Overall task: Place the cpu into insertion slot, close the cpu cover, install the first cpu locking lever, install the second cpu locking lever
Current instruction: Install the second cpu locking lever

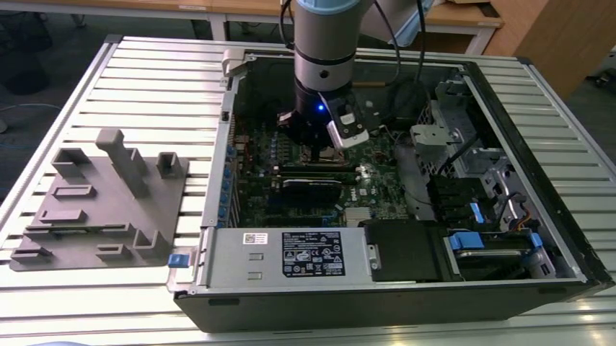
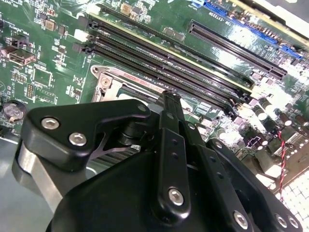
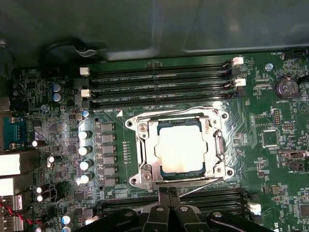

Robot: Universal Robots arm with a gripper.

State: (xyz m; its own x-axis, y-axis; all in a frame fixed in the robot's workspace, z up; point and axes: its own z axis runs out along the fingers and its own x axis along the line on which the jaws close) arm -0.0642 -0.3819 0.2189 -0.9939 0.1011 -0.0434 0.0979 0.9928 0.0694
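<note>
The cpu (image 3: 180,149), a dull silver square, lies in the insertion slot (image 3: 223,170) on the green board. The cpu cover (image 3: 145,145), a silvery frame, lies flat around it, and the chip's top shows through its window. One thin wire lever (image 3: 169,109) runs along the socket's far side by the memory slots. A second wire lever (image 3: 205,185) slants out from the near side, right beside my fingertips. My gripper (image 3: 168,192) is shut at that near edge with nothing visibly between the fingers. The gripper (image 2: 169,96) hides most of the socket in the second wrist view. The gripper (image 1: 322,157) reaches down into the open case.
Long black memory slots (image 3: 159,82) flank the socket on both sides. A row of capacitors (image 3: 86,150) stands beside it. The case wall (image 1: 221,180), power supply (image 1: 288,252) and drive cage (image 1: 481,187) surround the board. A grey fixture plate (image 1: 97,209) lies at the exterior view's left.
</note>
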